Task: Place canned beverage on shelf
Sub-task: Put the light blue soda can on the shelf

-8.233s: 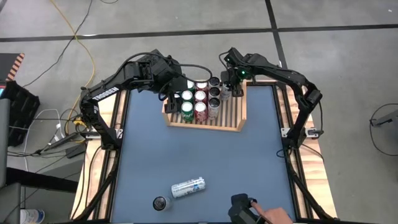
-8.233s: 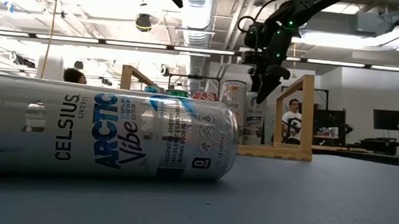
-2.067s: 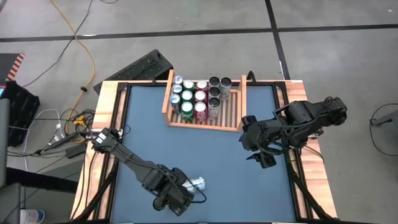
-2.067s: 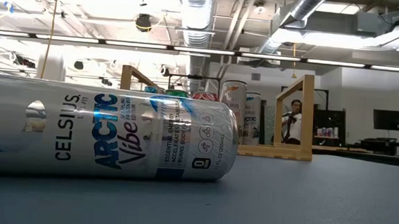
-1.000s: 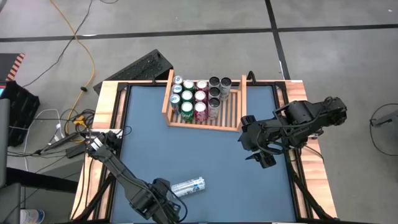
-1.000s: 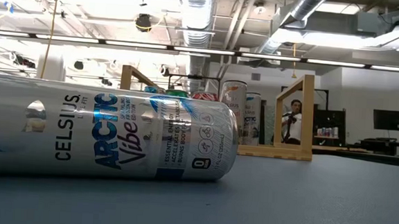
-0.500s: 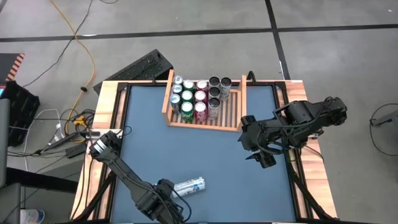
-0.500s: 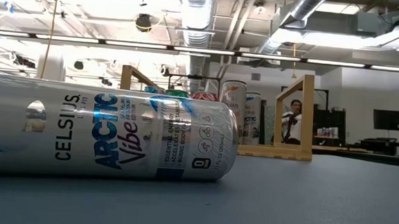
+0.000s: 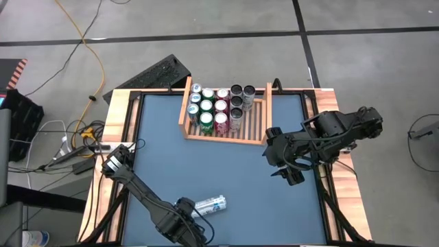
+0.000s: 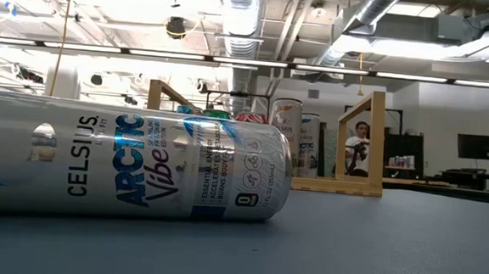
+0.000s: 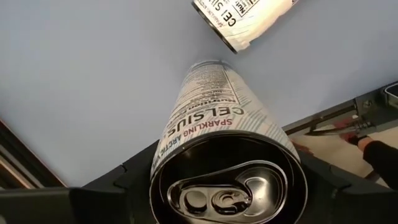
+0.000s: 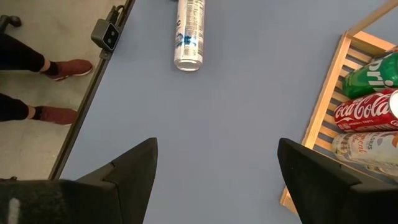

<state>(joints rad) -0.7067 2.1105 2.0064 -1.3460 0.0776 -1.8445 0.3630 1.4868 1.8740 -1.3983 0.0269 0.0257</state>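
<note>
A silver Celsius can [image 11: 217,124] with a dark top stands upright on the blue table near its front edge. My left gripper [image 9: 184,230] points straight down over it and hides it in the high view; it is open, one finger [image 11: 124,183] on each side of the can's top. A second Celsius can [image 9: 209,204] lies on its side just to the right and fills the low view [image 10: 123,168]. The wooden shelf [image 9: 226,135] at the far edge holds several upright cans [image 9: 219,106]. My right gripper [image 9: 287,173] hangs open above the table's right part. My left gripper has the upright can's top end [image 11: 186,146] between its two fingers, coming from above and pointing down. The fingers stand right beside the can's wall; whether they touch it I cannot tell. The can stands upright with its bottom on the table.
The shelf's right rows of slats [image 12: 323,106] are bare. A person's feet in red shoes [image 12: 59,68] show beyond the table's near edge, and a hand [image 11: 379,158] by its frame. Open blue tabletop [image 9: 233,171] lies between the shelf and the near cans.
My left gripper has sunk over the upright can and shifted a little toward the table's right edge. Both cans have stayed where they were.
</note>
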